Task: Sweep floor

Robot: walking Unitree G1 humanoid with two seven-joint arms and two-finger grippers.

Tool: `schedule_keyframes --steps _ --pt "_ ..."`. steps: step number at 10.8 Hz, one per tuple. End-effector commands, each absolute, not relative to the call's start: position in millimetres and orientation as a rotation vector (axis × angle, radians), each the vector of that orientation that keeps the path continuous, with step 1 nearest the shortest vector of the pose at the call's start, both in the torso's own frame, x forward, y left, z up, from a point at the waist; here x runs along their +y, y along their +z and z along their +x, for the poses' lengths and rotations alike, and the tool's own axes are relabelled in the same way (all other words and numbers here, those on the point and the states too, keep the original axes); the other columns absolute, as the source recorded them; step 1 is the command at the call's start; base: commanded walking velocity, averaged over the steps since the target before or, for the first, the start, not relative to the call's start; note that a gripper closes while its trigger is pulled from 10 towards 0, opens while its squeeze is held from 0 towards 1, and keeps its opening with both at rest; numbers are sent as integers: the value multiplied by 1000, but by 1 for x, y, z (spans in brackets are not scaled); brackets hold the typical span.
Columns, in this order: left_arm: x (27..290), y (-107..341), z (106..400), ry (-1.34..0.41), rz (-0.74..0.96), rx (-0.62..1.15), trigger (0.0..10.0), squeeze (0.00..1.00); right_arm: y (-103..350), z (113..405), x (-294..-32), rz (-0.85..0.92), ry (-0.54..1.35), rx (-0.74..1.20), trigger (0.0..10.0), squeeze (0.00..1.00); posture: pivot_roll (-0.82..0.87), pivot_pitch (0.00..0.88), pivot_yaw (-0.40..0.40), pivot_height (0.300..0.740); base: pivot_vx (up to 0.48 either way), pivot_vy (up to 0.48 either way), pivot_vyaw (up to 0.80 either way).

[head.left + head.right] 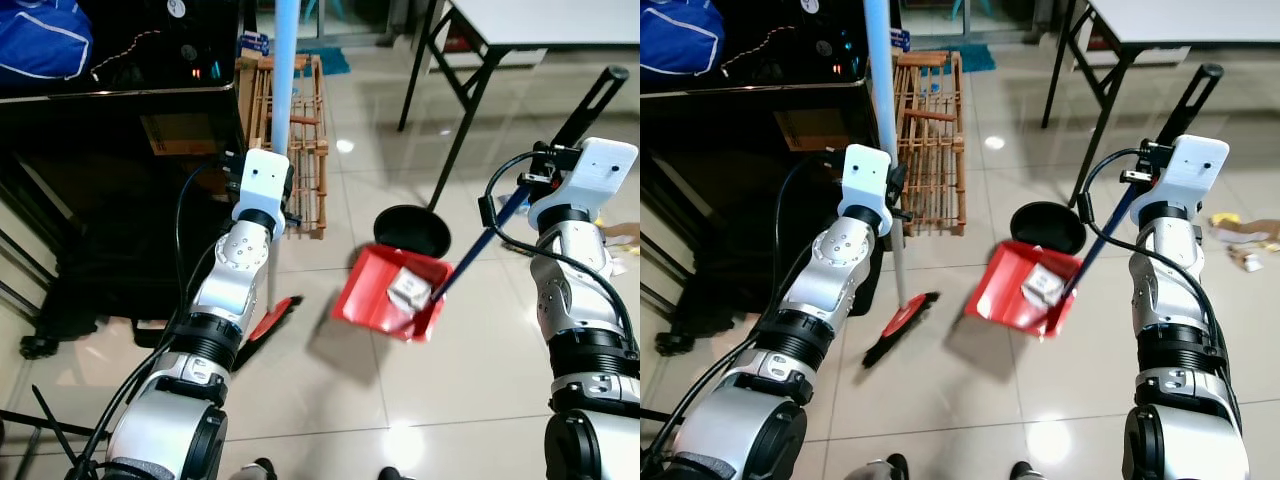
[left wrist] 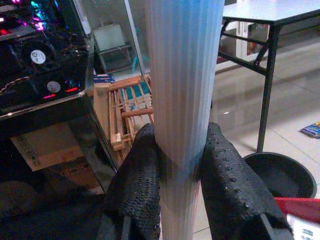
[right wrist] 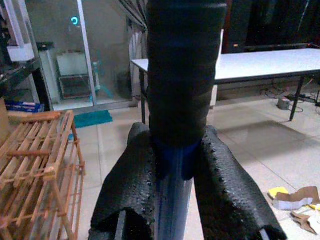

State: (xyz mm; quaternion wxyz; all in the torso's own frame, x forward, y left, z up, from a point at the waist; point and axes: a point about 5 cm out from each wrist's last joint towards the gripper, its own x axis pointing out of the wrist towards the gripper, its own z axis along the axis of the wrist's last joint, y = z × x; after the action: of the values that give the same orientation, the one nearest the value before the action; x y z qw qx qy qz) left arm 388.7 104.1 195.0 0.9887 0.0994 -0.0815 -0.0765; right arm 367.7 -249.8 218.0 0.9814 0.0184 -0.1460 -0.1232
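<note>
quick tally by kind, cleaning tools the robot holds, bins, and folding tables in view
Cleaning tools held: 2, the broom in the left gripper and the red dustpan in the right gripper
Bins: 1, the black bin
Folding tables: 1, the white table
Total: 4

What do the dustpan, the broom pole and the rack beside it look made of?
Dustpan: likely plastic, glossy uniform red, thin moulded walls. Broom pole in the left claw: pale blue, fine lengthwise ribs, plastic or coated metal; can't tell. Rack: bare wood, tan slats, visible joints.
</note>
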Motion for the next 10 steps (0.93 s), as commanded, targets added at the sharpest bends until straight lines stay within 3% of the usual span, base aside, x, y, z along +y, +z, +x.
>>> schedule_keyframes --steps 1,10 --pt "101 210 390 -168 210 -225 10000 0 257 365 -252 9 -246 -427 10000 0 -55 95 48 740 285 0 0" --pt "95 206 389 -185 201 -221 10000 0 268 366 -244 -1 -228 -444 10000 0 -58 83 44 740 287 0 -89"
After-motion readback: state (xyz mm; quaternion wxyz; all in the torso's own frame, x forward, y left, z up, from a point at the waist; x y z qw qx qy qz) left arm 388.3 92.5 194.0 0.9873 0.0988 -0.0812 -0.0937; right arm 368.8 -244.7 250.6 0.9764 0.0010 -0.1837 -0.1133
